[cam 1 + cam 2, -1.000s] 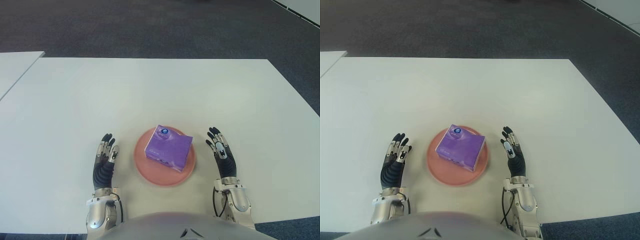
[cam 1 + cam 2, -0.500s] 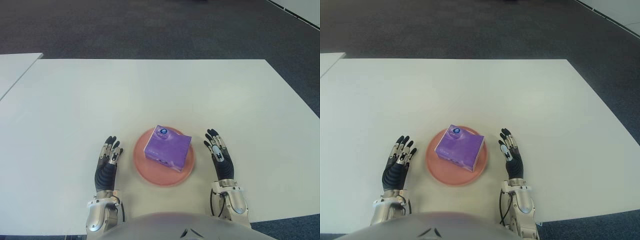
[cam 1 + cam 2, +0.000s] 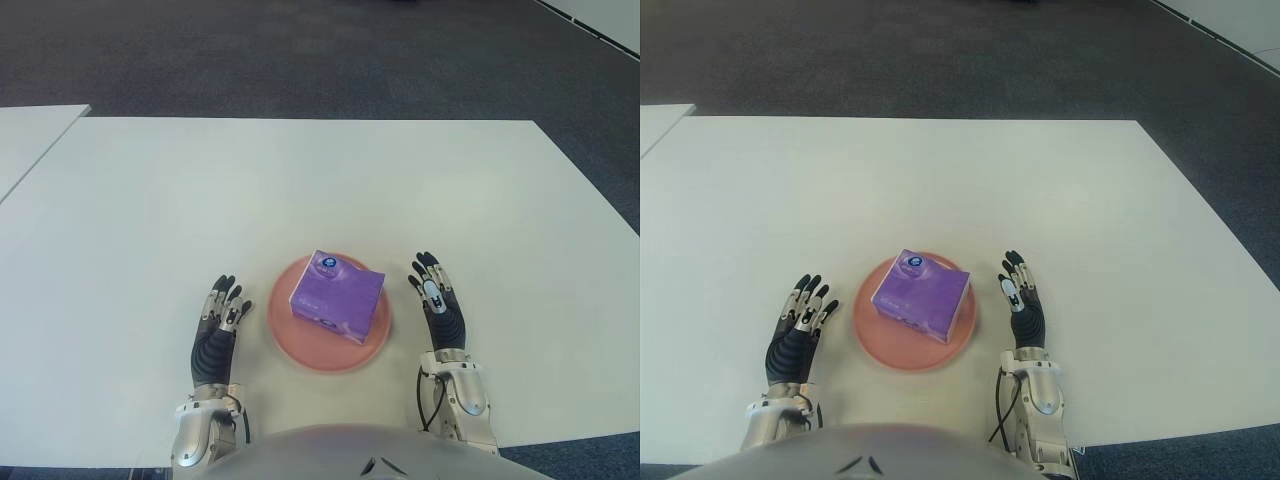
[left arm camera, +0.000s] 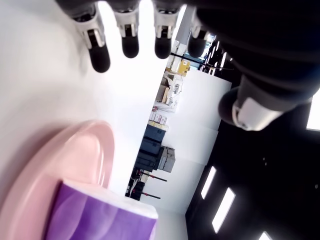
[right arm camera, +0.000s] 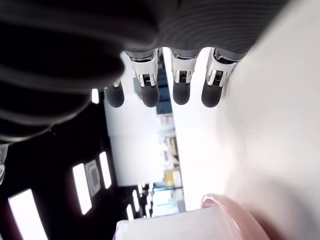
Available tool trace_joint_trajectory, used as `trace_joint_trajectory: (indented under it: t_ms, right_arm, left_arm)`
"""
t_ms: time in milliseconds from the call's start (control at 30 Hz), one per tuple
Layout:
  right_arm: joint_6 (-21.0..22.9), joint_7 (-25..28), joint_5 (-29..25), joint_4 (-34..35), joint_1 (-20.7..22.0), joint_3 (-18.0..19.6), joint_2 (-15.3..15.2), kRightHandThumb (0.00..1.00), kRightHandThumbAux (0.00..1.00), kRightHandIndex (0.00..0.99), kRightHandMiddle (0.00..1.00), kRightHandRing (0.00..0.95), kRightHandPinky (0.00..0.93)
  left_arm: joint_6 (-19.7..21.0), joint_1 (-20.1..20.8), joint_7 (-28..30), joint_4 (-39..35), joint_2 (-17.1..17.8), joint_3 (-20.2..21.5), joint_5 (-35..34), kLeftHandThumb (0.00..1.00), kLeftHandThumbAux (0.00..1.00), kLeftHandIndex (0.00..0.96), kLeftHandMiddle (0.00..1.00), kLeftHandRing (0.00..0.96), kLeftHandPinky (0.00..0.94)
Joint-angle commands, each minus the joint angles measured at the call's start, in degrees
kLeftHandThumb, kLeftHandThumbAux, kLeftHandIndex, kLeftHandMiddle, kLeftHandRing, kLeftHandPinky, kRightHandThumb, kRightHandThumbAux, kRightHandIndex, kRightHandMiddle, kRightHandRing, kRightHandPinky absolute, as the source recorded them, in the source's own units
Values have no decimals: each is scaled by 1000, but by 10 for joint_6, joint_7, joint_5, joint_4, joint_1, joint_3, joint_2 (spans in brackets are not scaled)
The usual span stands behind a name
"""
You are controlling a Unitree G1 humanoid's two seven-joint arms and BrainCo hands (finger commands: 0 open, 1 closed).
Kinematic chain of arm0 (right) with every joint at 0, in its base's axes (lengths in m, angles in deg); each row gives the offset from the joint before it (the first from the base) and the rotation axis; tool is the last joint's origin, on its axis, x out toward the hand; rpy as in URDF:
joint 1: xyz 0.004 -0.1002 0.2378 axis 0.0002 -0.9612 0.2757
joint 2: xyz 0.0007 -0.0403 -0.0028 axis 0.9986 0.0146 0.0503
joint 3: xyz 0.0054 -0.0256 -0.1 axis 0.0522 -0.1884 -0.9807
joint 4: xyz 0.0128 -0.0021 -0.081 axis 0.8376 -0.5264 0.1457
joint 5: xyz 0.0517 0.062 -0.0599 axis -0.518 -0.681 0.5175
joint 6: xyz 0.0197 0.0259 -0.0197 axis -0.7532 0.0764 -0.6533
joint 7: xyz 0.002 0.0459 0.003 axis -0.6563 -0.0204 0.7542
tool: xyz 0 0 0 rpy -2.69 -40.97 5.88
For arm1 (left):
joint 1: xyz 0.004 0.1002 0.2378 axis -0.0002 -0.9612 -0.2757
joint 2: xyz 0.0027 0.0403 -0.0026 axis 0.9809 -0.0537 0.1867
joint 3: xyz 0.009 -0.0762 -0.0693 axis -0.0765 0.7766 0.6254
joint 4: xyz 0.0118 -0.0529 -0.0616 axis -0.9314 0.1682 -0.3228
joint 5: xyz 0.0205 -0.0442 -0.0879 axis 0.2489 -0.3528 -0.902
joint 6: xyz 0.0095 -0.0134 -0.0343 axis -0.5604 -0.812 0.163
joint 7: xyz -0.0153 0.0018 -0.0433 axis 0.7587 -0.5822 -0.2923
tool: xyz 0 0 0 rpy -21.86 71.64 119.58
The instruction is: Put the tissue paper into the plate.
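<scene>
A purple tissue pack [image 3: 338, 296] lies inside the pink plate [image 3: 300, 345] near the front of the white table [image 3: 300, 190]. My left hand [image 3: 219, 325] is just left of the plate, fingers straight and spread, holding nothing. On the plate's right side my right hand [image 3: 435, 307] stands the same way, fingers extended and empty. The left wrist view shows the plate [image 4: 85, 150] and the tissue pack [image 4: 100, 220] beyond my fingertips [image 4: 131, 46]. The right wrist view shows the plate's rim [image 5: 235, 210] past my straight fingers [image 5: 181, 92].
A second white table [image 3: 30, 140] stands off to the left with a gap between. Dark carpet [image 3: 300, 50] lies beyond the table's far edge. Bare tabletop spreads around and behind the plate.
Both hands have drifted slightly towards the plate. The tissue pack and plate have not moved.
</scene>
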Motion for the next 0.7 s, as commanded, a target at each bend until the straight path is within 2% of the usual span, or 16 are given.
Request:
trace_joint_trajectory:
  t_ms: [33, 333, 700]
  right_arm:
    - [33, 3, 2, -33, -16, 3, 0, 51, 393, 0, 0, 0, 0]
    - [6, 12, 15, -53, -7, 4, -5, 42, 388, 0, 0, 0, 0]
    - [-6, 10, 22, -54, -6, 12, -9, 42, 429, 0, 0, 0, 0]
  left_arm:
    - [18, -18, -10, 10, -13, -12, 17, 92, 520, 35, 19, 1, 11]
    - [21, -28, -13, 12, -13, -22, 25, 75, 530, 28, 11, 0, 0]
    - [2, -34, -12, 21, -14, -30, 40, 75, 514, 22, 2, 0, 0]
